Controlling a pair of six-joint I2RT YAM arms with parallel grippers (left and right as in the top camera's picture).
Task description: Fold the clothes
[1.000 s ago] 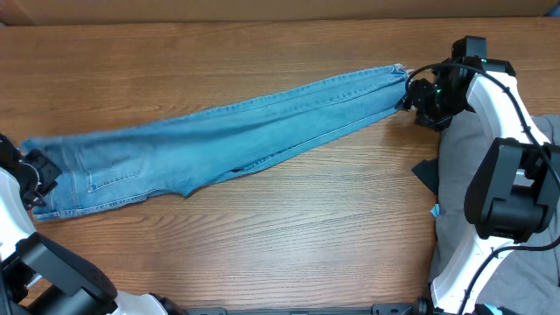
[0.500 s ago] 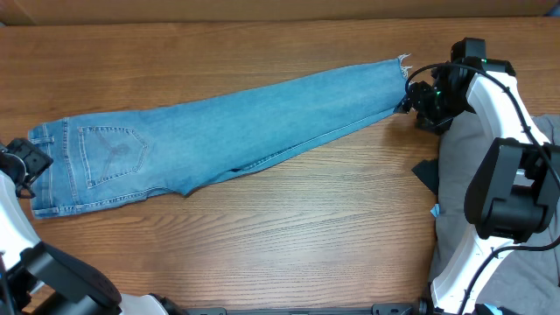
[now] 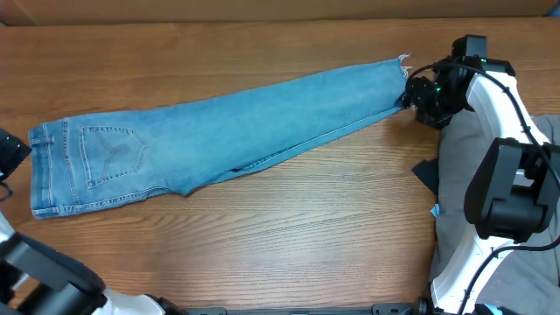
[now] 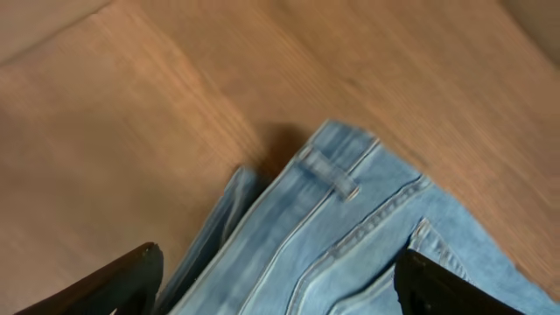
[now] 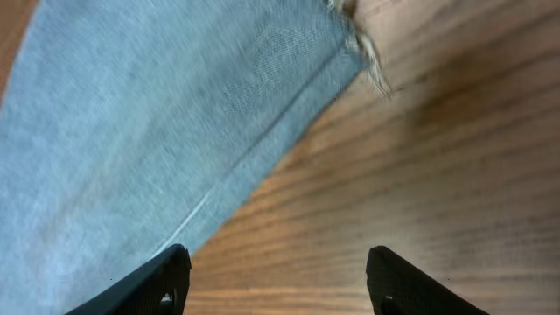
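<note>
I see the jeans (image 3: 219,127) lying flat, slanting across the tabletop (image 3: 289,236). My left tool (image 4: 278,271) hangs spread above the waistband, gripping nothing. My right tool (image 5: 276,267), also spread, hovers over the frayed hem.

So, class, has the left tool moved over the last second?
Yes. The left tool has slid left across the table, off the jeans waistband and towards the overhead view's edge.

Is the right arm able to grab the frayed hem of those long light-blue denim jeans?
Probably yes: the right gripper is open right beside the frayed hem, with nothing lying between them.
</note>
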